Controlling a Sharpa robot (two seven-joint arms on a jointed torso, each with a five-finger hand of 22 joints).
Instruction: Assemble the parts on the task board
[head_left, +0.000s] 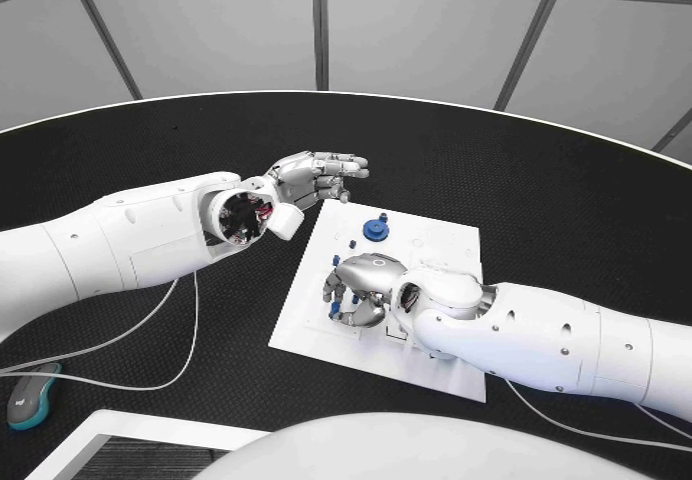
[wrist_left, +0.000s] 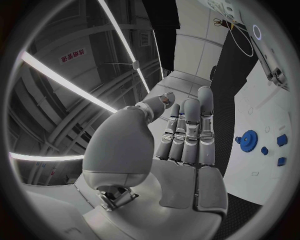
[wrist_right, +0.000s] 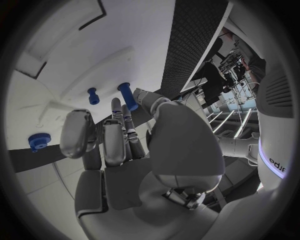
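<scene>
Left hand (head_left: 313, 178) hovers empty just off the task board's (head_left: 440, 240) far-left corner, fingers slightly curled and together. Right hand (head_left: 364, 288) sits over the board's left edge, fingers loosely spread among small blue parts (head_left: 335, 292), gripping nothing I can see. A blue gear (head_left: 375, 230) stands near the far edge.

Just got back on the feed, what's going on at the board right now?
The right hand is down over the white task board, its fingers by small blue parts; whether it grips one cannot be told. A blue gear stands on the board near its far edge, untouched. The left hand hangs beside the board's far corner, over the black table, palm bare, holding nothing.
</scene>
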